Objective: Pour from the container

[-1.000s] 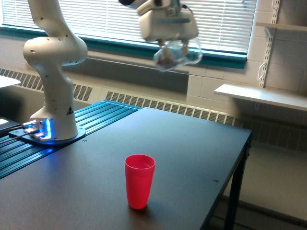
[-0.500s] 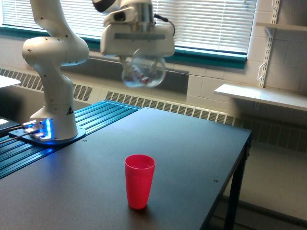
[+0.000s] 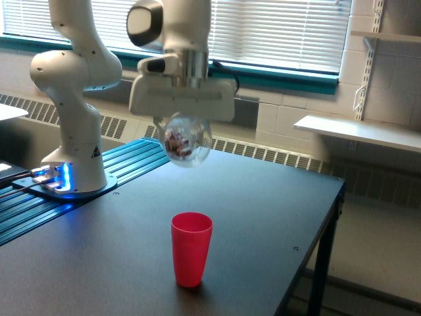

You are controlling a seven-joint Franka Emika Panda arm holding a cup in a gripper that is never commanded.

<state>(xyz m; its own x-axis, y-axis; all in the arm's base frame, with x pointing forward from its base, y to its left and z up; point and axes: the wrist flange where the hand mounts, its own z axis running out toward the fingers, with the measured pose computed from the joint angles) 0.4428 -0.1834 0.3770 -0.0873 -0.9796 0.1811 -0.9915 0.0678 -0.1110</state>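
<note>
A clear, rounded container (image 3: 187, 141) with small reddish pieces inside hangs under my gripper (image 3: 183, 125), which is shut on it. It sits high above the table, over and slightly behind the red cup (image 3: 191, 248). The red cup stands upright on the dark table (image 3: 263, 217), open at the top. The fingertips are hidden behind the white gripper body and the container.
The arm's white base (image 3: 72, 131) stands at the exterior view's left on a blue ribbed mat (image 3: 125, 164). The table's right edge (image 3: 322, 243) drops off to the floor. A white shelf (image 3: 362, 131) is on the wall at the right.
The gripper and the container have moved down and toward the exterior view's left, closer to the red cup. The red cup has not moved.
</note>
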